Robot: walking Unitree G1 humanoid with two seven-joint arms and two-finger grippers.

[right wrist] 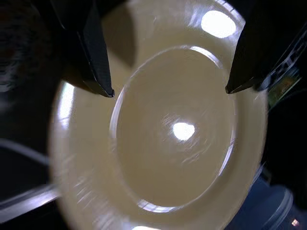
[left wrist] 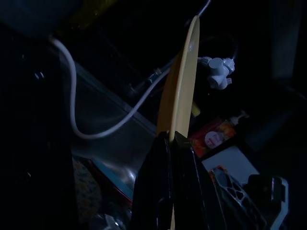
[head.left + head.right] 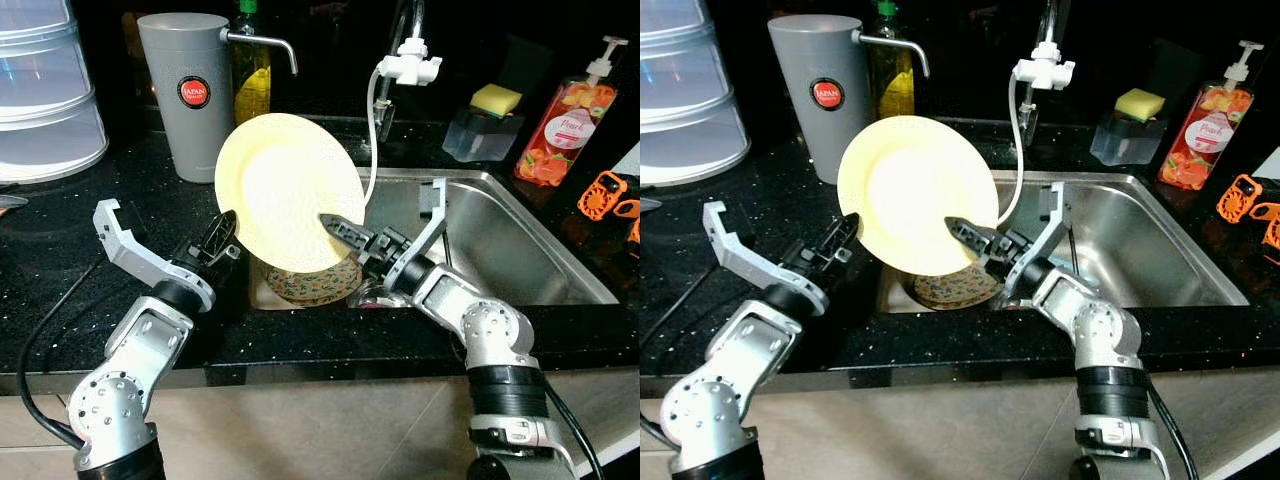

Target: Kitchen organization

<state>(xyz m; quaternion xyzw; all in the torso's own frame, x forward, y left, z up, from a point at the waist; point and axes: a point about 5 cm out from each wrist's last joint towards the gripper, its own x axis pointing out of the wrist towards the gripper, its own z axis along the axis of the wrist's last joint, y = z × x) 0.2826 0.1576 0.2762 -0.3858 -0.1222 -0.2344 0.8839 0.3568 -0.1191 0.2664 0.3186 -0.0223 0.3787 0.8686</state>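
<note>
Plate (image 3: 285,190) is lifted on edge above the sink (image 3: 520,250), left pincer (image 3: 222,235) clamped on its rim; right pincer (image 1: 168,91) spread apart at its face. Patterned dish (image 3: 310,283) remains below.

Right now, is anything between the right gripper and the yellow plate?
Nothing visible. The right gripper faces the yellow plate directly with jaws open, its fingertips close to the plate's face. The left gripper is clamped on the plate's rim, above the sink.
</note>
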